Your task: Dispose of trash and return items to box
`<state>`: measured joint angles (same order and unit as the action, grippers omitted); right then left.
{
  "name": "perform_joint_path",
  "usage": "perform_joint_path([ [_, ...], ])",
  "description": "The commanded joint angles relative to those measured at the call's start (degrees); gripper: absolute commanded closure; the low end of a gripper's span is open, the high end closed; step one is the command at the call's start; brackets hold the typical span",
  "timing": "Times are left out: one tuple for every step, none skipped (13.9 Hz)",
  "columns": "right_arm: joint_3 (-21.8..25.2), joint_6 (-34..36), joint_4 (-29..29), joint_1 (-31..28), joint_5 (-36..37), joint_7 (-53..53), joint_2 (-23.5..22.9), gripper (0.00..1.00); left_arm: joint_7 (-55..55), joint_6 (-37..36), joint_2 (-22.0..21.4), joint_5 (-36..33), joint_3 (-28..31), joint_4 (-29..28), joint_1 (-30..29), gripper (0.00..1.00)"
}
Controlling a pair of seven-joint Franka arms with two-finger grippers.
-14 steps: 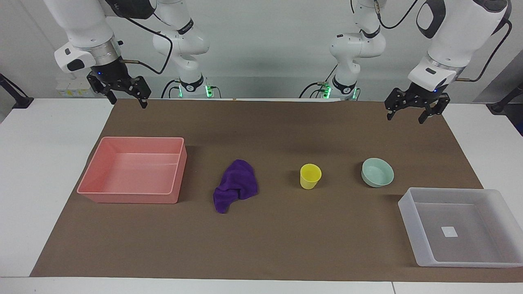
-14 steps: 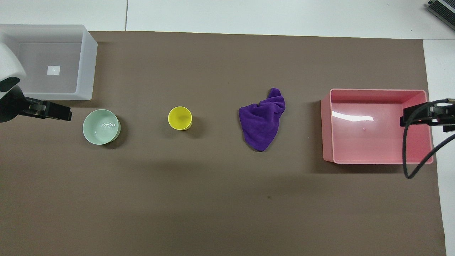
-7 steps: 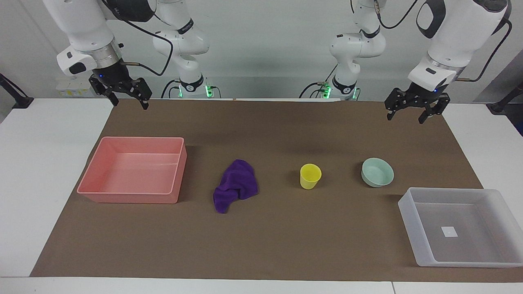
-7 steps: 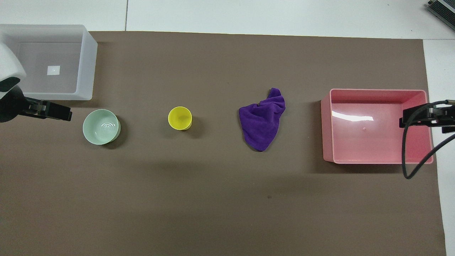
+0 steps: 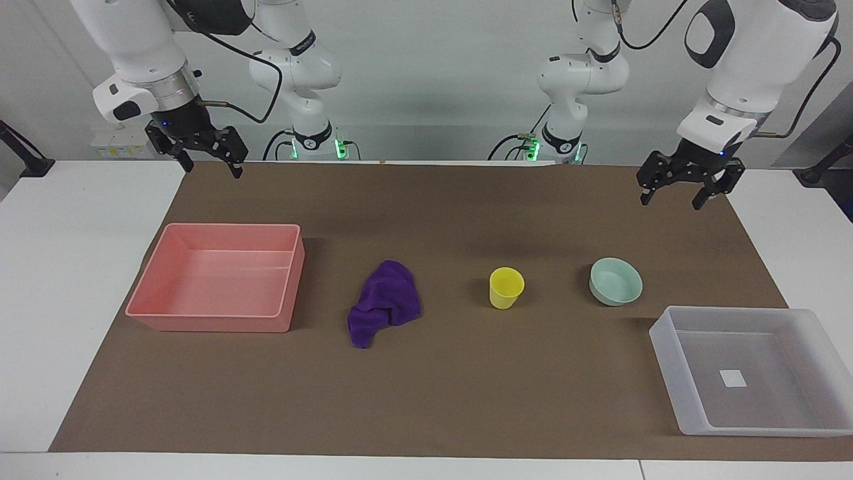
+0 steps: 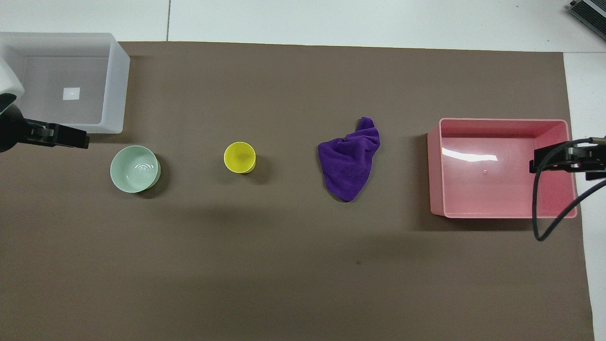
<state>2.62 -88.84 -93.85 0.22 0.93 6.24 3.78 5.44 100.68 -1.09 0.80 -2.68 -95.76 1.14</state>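
Note:
The purple cloth lies crumpled on the brown mat near the middle. The yellow cup stands upright beside it, toward the left arm's end. The mint-green bowl sits beside the cup, close to the translucent grey box, which holds only its white sticker. My left gripper hangs open and empty in the air at the left arm's end, touching nothing. My right gripper hangs open and empty high over the right arm's end.
A pink rectangular tray stands empty at the right arm's end, beside the cloth. The brown mat covers most of the white table.
My left gripper has shifted a little toward the grey box. My right gripper has barely moved. The objects have not moved.

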Motion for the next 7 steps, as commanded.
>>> perform_joint_path([
  [-0.25,-0.54,-0.46,-1.18,-0.84,-1.58,0.96,0.0,0.8,3.64,1.96,0.08,-0.13,-1.1,-2.36,0.0],
  [-0.34,-0.54,-0.81,-1.1,-0.93,-1.49,1.14,0.0,1.32,4.69,2.93,0.16,-0.04,-1.1,-2.89,0.0],
  [-0.34,-0.72,-1.16,-0.66,-0.93,-1.41,1.31,0.0,2.2,5.66,3.98,0.16,-0.04,-1.1,-3.07,0.0],
  [-0.34,-1.33,-1.68,-0.66,-1.01,-1.4,1.49,0.0,3.34,6.97,5.04,0.16,-0.04,-1.27,-4.11,0.0],
  [-0.34,-1.42,-1.86,-0.57,-1.19,-1.4,1.49,0.0,4.13,8.2,6.27,0.16,-0.04,-1.36,-5.17,0.0],
  [-0.51,-1.33,-1.86,-0.48,-1.19,-1.4,1.58,0.0,4.66,9.52,7.59,0.16,-0.04,-1.45,-5.44,0.0],
  [-0.6,-1.42,-1.86,-0.48,-1.19,-1.4,1.58,0.0,5.54,11.45,8.38,0.16,-0.04,-2.41,-6.05,0.0],
])
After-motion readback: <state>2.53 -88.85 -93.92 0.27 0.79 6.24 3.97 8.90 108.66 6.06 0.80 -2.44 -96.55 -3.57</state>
